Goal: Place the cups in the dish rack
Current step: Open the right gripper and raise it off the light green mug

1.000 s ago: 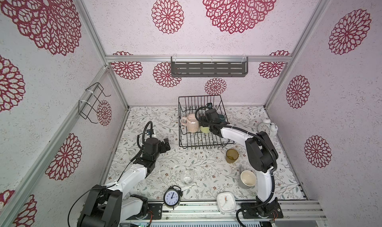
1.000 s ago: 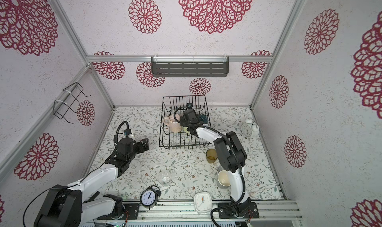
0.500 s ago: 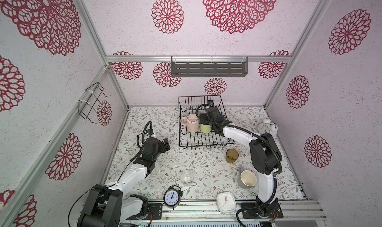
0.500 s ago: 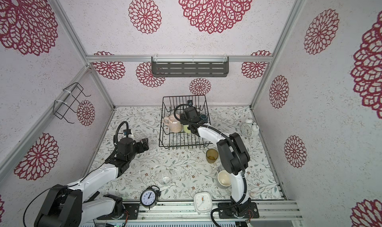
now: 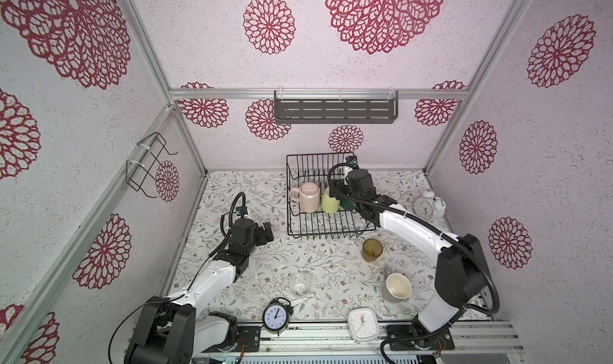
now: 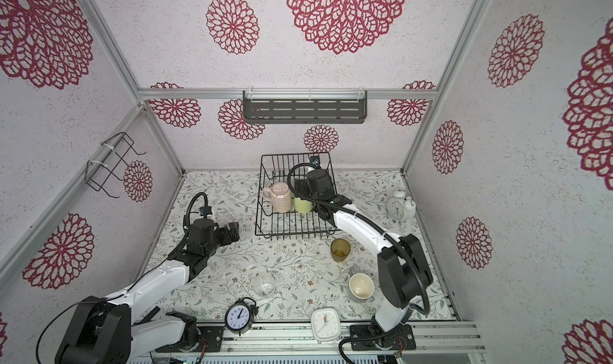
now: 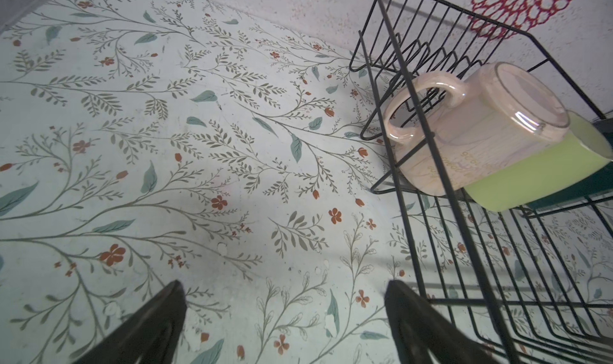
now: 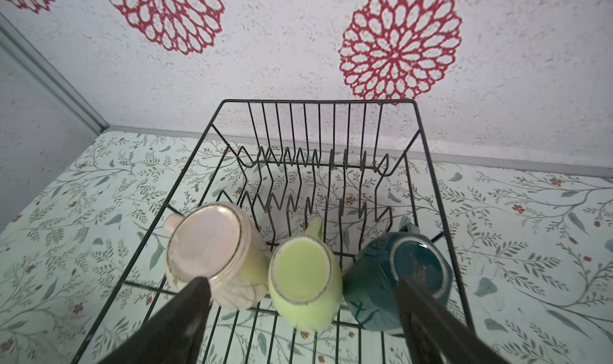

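Top view first: three cups are in the dish rack (image 5: pixel 328 235), the pink mug (image 5: pixel 309 197), yellow-green mug (image 5: pixel 329 202) and teal mug (image 5: pixel 346 203). The amber tumbler (image 5: pixel 372 250), grey mug (image 5: pixel 397 286) and clear glass (image 5: pixel 300 285) wait on the near worktop (image 5: pixel 252 186).

Left wrist view: the left gripper (image 7: pixel 285 284) is open and empty, left of the rack.

Right wrist view: the right gripper (image 8: pixel 300 286) is over the mugs with jaws wide, probably clear of the teal one.

This looks like a release. Next it should lift out and reach for the tumbler.

Three mugs (image 8: pixel 300 272) in dish rack (image 5: pixel 326 228), tumbler (image 5: pixel 372 250) before it
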`<state>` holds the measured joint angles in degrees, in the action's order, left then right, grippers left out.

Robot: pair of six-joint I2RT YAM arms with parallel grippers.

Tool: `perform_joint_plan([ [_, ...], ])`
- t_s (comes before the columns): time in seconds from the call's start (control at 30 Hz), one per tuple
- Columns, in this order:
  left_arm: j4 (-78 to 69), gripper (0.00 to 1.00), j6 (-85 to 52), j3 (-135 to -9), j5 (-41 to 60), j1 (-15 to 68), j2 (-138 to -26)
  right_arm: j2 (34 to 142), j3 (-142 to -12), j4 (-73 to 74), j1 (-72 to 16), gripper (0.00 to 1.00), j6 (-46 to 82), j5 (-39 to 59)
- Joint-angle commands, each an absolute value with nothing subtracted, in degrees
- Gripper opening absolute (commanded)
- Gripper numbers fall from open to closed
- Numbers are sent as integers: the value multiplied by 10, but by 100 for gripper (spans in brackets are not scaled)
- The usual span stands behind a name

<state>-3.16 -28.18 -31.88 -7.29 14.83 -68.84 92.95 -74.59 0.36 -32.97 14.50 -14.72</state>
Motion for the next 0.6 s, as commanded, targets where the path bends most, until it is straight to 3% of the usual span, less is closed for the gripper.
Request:
perform_joint_plan([
  [0.0, 70, 99, -294, -356, 9, 148, -666, 873, -708, -23, -325, 99, 133, -138],
  [0.1, 112, 96, -305, -349, 54, 167, -613, 818, -649, -12, -325, 99, 126, -149],
  [0.3, 201, 97, -330, -360, 41, 233, -506, 725, -557, -17, -312, 99, 193, -193],
  [0.57, 214, 95, -370, -364, 26, 294, -516, 688, -518, -195, -278, 95, 363, -153],
])
